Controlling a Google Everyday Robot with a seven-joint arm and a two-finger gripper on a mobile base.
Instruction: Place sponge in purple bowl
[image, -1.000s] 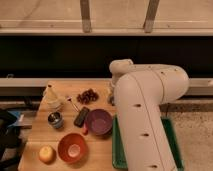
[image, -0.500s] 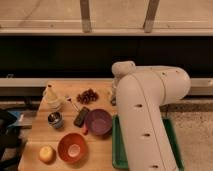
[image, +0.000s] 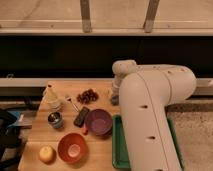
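Round purple-magenta bowl (image: 98, 123), upright with its open side up, empty, on the right front part of the wooden table (image: 39, 129), gripper (image: 114, 98) low near the table's back right edge, apart from the bowl.

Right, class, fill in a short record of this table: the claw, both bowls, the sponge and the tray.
claw: low over the far right of the table
purple bowl: upright, no sponge seen inside
orange bowl: nearer the camera, left of the purple bowl
green tray: right of the purple bowl
black flat object: just left of the purple bowl
sponge: cannot be made out
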